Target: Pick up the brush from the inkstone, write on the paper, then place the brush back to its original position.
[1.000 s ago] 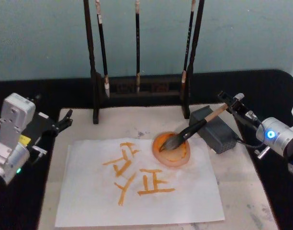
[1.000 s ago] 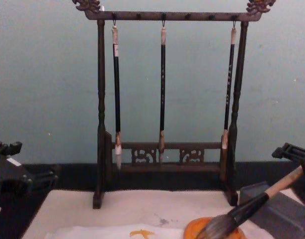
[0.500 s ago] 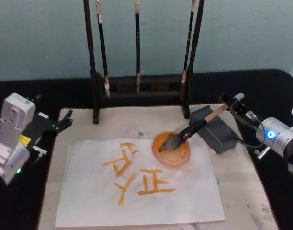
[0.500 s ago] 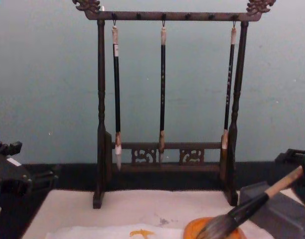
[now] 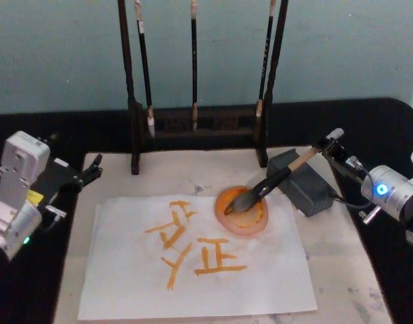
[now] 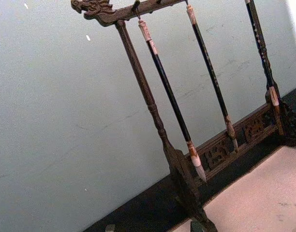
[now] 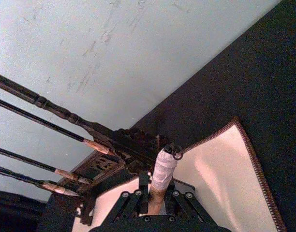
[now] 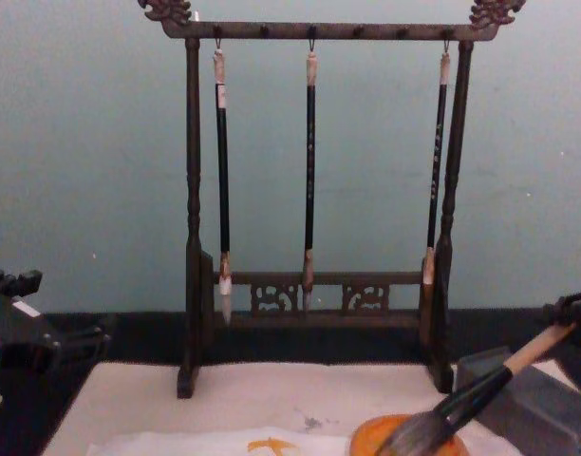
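A black desk is covered by a cream mat. At the mat's far edge a dark wooden rack is set, from which three slim brushes are hung. The paper is laid flat on the mat and is marked with orange strokes. The left gripper is parked off the mat's left edge, well apart from the paper; it is open. The right gripper is positioned at the mat's right side, its jaws closed on the brush just below the white-wrapped top. The brush is tilted across the grey inkstone, its bristles resting in an orange dish on the paper's far right corner.
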Controlling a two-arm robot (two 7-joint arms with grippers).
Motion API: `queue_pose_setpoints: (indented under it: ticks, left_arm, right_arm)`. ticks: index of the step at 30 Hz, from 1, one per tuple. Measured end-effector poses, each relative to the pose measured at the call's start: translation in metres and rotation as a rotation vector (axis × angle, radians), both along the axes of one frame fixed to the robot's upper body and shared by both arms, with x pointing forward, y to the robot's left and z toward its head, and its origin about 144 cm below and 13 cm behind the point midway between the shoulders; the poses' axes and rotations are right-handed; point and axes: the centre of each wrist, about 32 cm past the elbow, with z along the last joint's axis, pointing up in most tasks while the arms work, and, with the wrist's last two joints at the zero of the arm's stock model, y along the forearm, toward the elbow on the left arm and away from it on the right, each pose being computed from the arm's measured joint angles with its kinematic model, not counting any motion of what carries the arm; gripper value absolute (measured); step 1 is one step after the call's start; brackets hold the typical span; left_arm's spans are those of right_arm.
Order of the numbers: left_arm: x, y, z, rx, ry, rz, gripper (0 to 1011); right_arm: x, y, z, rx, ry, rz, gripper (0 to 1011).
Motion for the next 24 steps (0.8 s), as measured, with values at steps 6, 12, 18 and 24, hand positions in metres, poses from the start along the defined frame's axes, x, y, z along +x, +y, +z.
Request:
queue_pose_setpoints:
  ticks: [6,12,18,24]
  left_arm:
    - [0.0,0.0,0.0,0.0,0.0,0.0,1010]
    - [0.0,0.0,0.0,0.0,0.0,0.0,1010]
    - [0.0,0.0,0.0,0.0,0.0,0.0,1010]
    - [0.0,0.0,0.0,0.0,0.0,0.0,1010]
  right_arm:
    - [0.0,0.0,0.0,0.0,0.0,0.0,179]
    - [0.0,0.0,0.0,0.0,0.0,0.0,179]
    - [0.0,-0.0001,-0.0001,-0.001,0.0,0.0,179]
    - [0.0,-0.0001,-0.0001,-0.001,0.0,0.0,179]
